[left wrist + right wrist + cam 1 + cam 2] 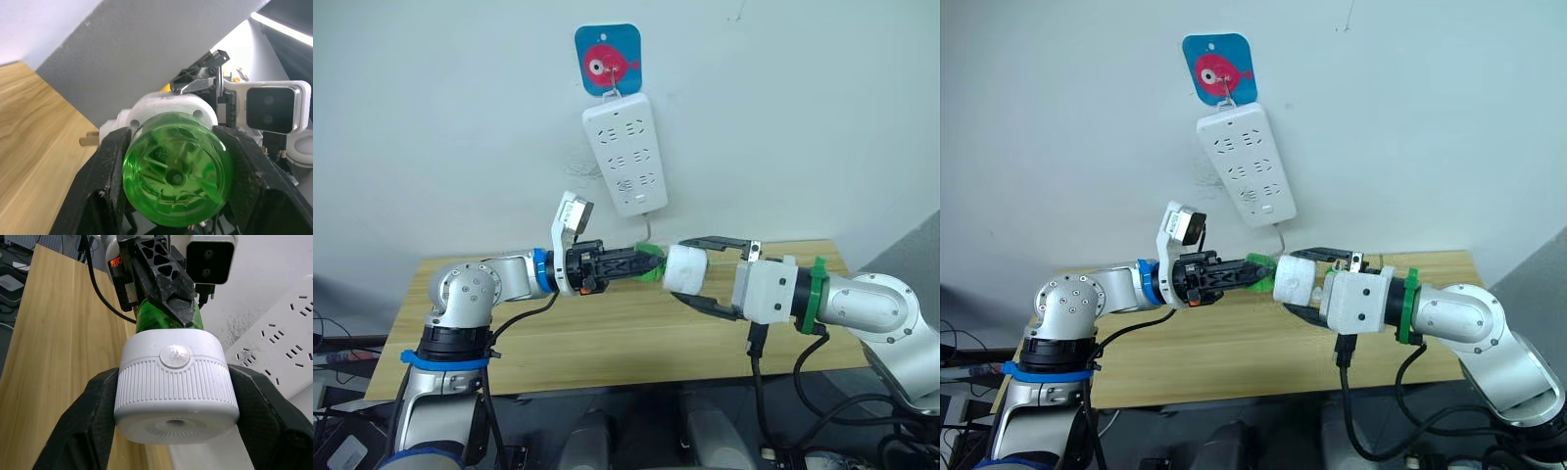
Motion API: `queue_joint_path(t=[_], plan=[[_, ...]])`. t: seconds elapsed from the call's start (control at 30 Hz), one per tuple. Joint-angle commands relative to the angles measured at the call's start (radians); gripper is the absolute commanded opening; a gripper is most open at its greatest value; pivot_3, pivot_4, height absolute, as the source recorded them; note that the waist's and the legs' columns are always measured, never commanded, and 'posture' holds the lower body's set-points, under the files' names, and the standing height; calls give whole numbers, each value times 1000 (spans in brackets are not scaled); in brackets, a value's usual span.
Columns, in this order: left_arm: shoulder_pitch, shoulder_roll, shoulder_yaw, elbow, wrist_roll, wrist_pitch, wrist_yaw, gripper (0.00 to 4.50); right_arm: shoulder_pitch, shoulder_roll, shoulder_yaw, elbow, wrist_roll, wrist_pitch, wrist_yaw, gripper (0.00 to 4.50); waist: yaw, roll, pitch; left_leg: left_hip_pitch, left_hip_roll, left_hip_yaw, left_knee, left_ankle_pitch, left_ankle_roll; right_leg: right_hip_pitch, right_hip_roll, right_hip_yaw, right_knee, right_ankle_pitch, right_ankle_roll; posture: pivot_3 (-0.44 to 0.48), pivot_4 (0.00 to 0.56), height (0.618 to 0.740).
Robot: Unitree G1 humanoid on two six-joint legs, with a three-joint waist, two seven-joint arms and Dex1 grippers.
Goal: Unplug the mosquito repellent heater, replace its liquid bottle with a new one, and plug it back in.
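Two steps look pending, bottle swap and replugging: unplugged small white rounded plastic mosquito repellent heater (686, 267) clamped in right gripper (705, 274) jaws, translucent green liquid bottle (177, 175) at its nine o'clock clamped in left gripper (644, 264) jaws.

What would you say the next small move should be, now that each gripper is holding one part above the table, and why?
Probably a twist of the left gripper about the green bottle, while the right gripper holds the mosquito repellent heater steady. The bottle's end meets the heater's body in mid-air, and each part is clamped between fingers, so turning should work the threads. Whether it is going in or coming out I cannot tell.
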Motion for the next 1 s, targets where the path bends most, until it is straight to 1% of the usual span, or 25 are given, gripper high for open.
queue_joint_path(t=[0.03,0.17,0.23,0.3,0.33,0.4,0.5,0.73,0.83,0.93,0.97,1.0], plan=[[-17,-1,7,-39,-39,12,-34,2311,-19,12,-2,-8,-10,-24,15,2937,0,0,0,0,0,0,0,0,0,0,0,0,0,0,0,-203,151,740],[-14,5,8,-35,-27,12,-24,2311,-23,19,-9,2,-16,-36,31,2937,0,0,0,0,0,0,0,0,0,0,0,0,0,0,0,-203,151,740],[-21,25,-10,-29,-2,18,-27,2311,-25,17,-15,7,-16,-43,40,2937,0,0,0,0,0,-1,0,0,0,0,0,0,0,0,0,-203,152,740],[-23,60,-48,-44,49,-19,-79,3031,-28,10,-19,15,-14,-55,56,2937,-1,0,0,0,0,-1,0,0,0,0,0,0,0,0,0,-203,152,740],[-27,81,-69,-45,79,-42,-109,3231,-31,6,-20,20,-14,-63,67,2937,-2,0,0,0,0,0,0,0,0,0,0,0,0,0,0,-203,152,740],[-36,120,-108,-39,126,-74,-176,3860,-34,0,-21,29,-16,-77,86,2937,-3,0,0,0,0,0,0,0,0,0,0,0,0,0,0,-203,152,740],[-59,142,-134,-18,162,-94,-227,3901,-39,-2,-18,36,-18,-90,106,2937,-4,0,0,0,0,0,0,0,0,0,1,-1,0,0,0,-200,153,740],[-78,129,-152,-5,197,-112,-271,3901,-41,3,-12,37,-24,-99,121,2937,-6,0,0,0,0,0,0,0,0,0,0,-1,0,0,0,-202,154,740],[-71,129,-160,-12,201,-110,-286,3346,-39,5,-14,33,-22,-95,124,2937,-6,0,0,0,0,0,0,0,0,0,0,0,0,0,0,-204,154,740],[-68,126,-167,-13,207,-118,-292,2442,-39,8,-14,29,-20,-91,126,2937,-6,0,0,0,0,0,0,0,0,0,0,0,0,0,0,-204,154,740],[-68,123,-168,-13,209,-121,-292,2257,-38,8,-14,27,-16,-89,128,2937,-7,0,0,0,0,0,0,0,0,0,0,0,0,0,0,-204,154,740],[-69,119,-168,-12,212,-125,-292,2259,-37,8,-13,24,-12,-86,131,2937,-7,0,0,0,0,0,0,0,0,0,0,-1,0,0,0,-204,154,740]])
